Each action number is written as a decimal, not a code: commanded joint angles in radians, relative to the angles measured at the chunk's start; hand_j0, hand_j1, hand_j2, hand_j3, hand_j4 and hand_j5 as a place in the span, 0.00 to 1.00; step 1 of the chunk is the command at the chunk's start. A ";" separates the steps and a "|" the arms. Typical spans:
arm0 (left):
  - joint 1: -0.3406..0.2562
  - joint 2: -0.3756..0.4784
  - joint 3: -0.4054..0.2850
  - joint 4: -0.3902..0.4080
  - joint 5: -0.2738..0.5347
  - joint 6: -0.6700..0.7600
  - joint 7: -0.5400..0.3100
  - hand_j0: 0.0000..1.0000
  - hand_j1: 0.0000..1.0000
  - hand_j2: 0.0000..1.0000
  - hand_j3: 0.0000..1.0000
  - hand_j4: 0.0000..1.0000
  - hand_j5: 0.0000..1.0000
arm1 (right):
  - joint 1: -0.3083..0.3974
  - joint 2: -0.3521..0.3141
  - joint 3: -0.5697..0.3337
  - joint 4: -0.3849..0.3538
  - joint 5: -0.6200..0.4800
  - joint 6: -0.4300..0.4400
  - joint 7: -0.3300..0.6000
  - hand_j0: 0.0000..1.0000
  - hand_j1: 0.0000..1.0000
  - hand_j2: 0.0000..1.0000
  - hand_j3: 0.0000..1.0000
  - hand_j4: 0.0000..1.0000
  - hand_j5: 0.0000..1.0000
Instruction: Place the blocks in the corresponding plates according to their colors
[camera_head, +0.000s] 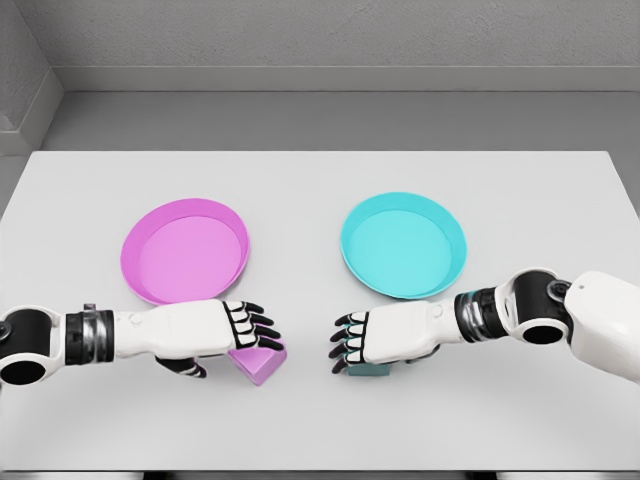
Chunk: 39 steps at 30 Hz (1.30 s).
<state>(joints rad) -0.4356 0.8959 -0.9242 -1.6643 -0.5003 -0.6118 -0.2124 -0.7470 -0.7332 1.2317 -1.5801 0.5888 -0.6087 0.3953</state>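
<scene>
Head view. A white table (320, 420) carries two round plates and two small blocks. The left hand (215, 335) enters from the lower left and lies low over the table, palm down, its black-tipped fingers (252, 325) curled over the pink block (260, 360). The block sits directly under and just past the fingertips, with its near corner showing below the hand; whether the fingers truly clamp it cannot be told. The pink plate (185, 250) lies just beyond this hand, its near rim close to the knuckles, and it holds nothing.

The right hand (385, 338) enters from the right, also palm down, fingers (350, 340) bent downward over the teal block (368, 369). Only a narrow strip of that block shows beneath the palm, so contact looks likely but a firm grasp cannot be confirmed. The teal plate (403, 245) lies just beyond this hand, slightly toward its wrist side, and it too holds nothing. The two hands face each other, fingertips apart, with bare table between them.
</scene>
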 joint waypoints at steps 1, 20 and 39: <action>0.000 0.000 0.001 0.005 0.016 0.001 0.001 1.00 1.00 1.00 1.00 1.00 1.00 | 0.000 0.000 -0.001 0.002 0.011 -0.002 0.008 0.76 0.76 0.76 0.76 0.76 0.76; -0.060 -0.074 -0.039 0.077 0.020 0.001 0.001 1.00 1.00 1.00 1.00 1.00 1.00 | 0.000 -0.015 -0.015 -0.004 0.009 -0.002 0.022 0.54 0.54 0.54 0.54 0.54 0.54; -0.064 -0.097 -0.081 0.095 0.019 0.001 -0.001 1.00 1.00 1.00 1.00 1.00 1.00 | -0.011 -0.031 -0.096 -0.035 -0.006 -0.002 0.027 0.53 0.53 0.53 0.53 0.53 0.53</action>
<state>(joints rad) -0.5001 0.7992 -0.9998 -1.5714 -0.4889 -0.6118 -0.2130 -0.7578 -0.7623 1.1456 -1.6096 0.5885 -0.6127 0.4226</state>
